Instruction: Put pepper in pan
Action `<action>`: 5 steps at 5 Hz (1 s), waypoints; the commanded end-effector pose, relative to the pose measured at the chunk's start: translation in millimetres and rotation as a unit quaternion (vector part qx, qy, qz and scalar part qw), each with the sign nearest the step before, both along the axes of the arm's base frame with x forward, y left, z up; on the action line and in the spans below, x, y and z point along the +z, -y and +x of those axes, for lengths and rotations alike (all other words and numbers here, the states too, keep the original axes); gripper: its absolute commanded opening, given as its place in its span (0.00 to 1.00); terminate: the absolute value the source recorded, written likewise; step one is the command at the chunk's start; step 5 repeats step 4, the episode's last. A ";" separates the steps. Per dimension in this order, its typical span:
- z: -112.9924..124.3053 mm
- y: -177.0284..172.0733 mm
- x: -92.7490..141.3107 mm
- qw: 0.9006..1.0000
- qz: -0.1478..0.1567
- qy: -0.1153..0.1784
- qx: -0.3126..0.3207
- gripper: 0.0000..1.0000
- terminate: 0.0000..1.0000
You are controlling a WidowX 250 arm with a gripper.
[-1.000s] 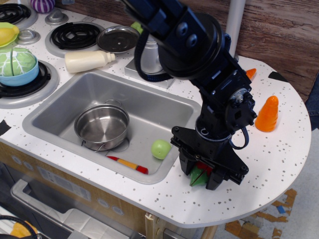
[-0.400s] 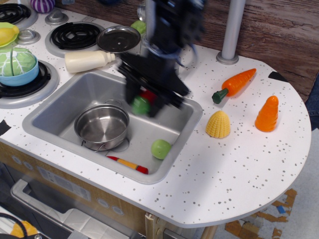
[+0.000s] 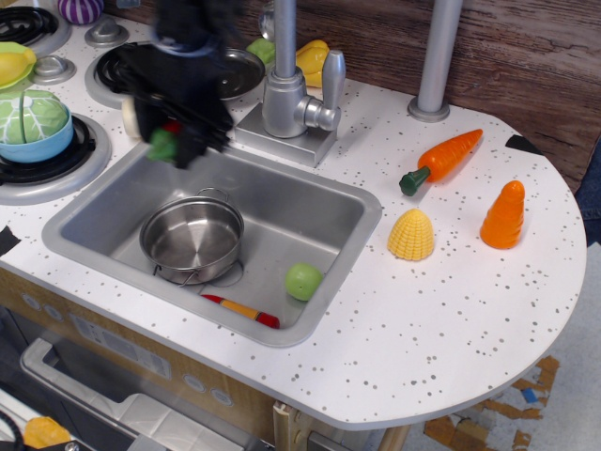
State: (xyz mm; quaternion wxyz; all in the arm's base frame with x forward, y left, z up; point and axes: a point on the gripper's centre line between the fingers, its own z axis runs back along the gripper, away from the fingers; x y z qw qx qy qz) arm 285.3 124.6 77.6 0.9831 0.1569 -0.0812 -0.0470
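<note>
the end effector (image 3: 169, 132) has moved left, toward the desk's (image 3: 451, 310) back-left corner, pinching the pepper (image 3: 165, 141) above the sink's back-left edge.

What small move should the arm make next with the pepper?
Probably a short shift toward the camera and slightly right, then lower. The gripper, blurred, holds the pepper above the sink's back-left edge, while the pan sits empty nearer the front, so the pepper is not yet over it.
</note>
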 end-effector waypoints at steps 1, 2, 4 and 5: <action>6.2 -19.2 -15.4 0.998 -0.019 0.030 -0.044 1.00 0.00; 6.2 -19.2 -15.4 0.998 -0.019 0.030 -0.044 1.00 0.00; 6.2 -19.2 -15.4 0.998 -0.019 0.030 -0.044 1.00 1.00; 6.2 -19.2 -15.4 0.998 -0.019 0.030 -0.044 1.00 1.00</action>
